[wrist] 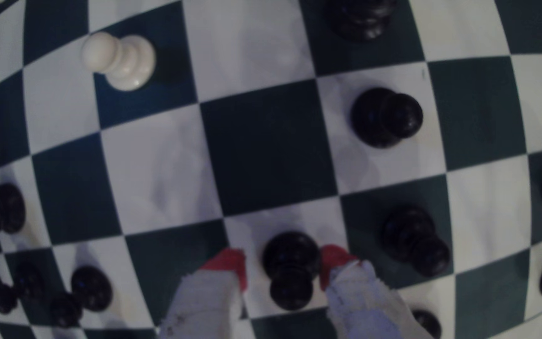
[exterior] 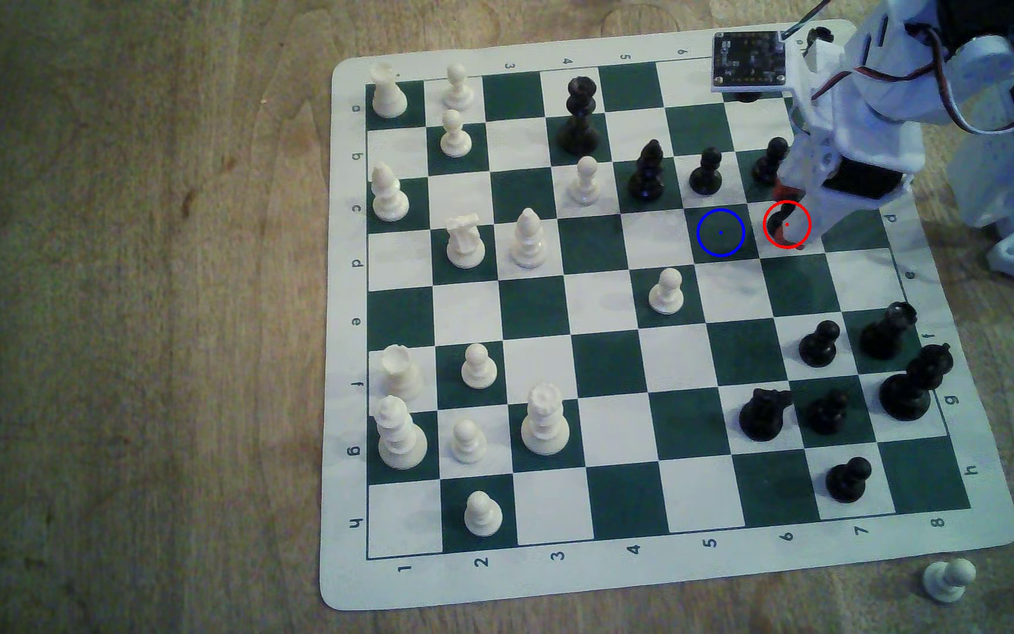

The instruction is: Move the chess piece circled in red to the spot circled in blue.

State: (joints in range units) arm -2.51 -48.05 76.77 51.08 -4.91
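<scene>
exterior view: black pawn [exterior: 780,224] in red ring, upper right of frame, my gripper [exterior: 788,222] down over it; blue-ringed square [exterior: 720,232] adjacent on its left, bare | wrist view: my red-tipped fingers [wrist: 230,262] spread, flanking the pawn [wrist: 291,269] at lower centre, right tip close, left with a gap; dark square above bare

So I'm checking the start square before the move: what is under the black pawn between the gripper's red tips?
The black pawn stands on a white square of the board, between the gripper fingertips. The patch under its base is covered.
</scene>
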